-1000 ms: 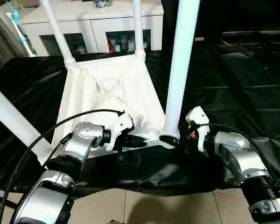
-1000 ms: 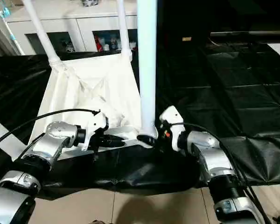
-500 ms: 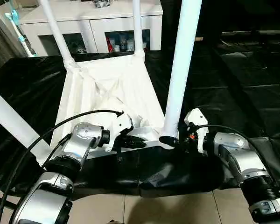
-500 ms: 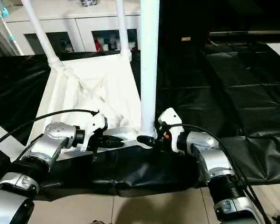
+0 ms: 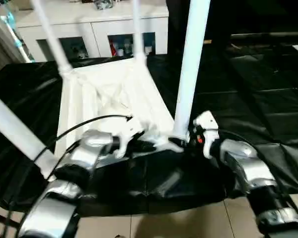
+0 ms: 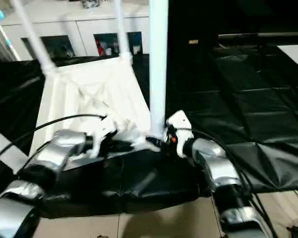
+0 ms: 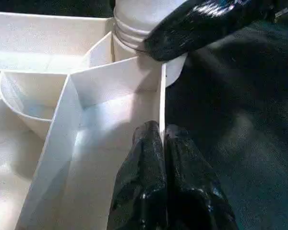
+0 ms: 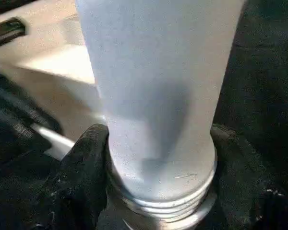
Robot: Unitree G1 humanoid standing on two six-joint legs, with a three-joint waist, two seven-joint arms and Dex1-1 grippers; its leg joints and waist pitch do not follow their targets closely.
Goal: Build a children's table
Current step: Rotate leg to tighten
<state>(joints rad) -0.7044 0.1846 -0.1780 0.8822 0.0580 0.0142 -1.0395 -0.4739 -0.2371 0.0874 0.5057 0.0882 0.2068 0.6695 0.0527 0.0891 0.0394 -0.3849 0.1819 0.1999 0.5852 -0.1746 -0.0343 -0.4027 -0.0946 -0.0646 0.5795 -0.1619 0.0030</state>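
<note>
The children's table top [image 5: 109, 94] lies upside down on the black-covered work table, with white legs standing up from its corner sockets. My left gripper [image 5: 149, 146] is shut on the thin front rim wall [image 7: 161, 96] of the top, close to the near right corner. The near right leg [image 5: 188, 64] stands in that corner socket. My right gripper [image 5: 181, 141] clasps its threaded base, with black fingers [image 8: 86, 163] pressed against both sides of the tube [image 8: 153, 86]. The far left leg [image 5: 49, 37], the far right leg [image 5: 137, 29] and the near left leg [image 5: 15, 129] also rise from the top.
A white cabinet [image 5: 89, 25] with glass doors stands behind the work table. The black cover [image 5: 258, 99] spreads wide to the right and hangs over the front edge above the tiled floor [image 5: 179, 223]. A black cable [image 5: 84, 124] arcs over my left forearm.
My right gripper's fingers have closed in around the base of the near right leg. The whole picture has shifted with the head camera. My left gripper keeps its grip on the rim.
</note>
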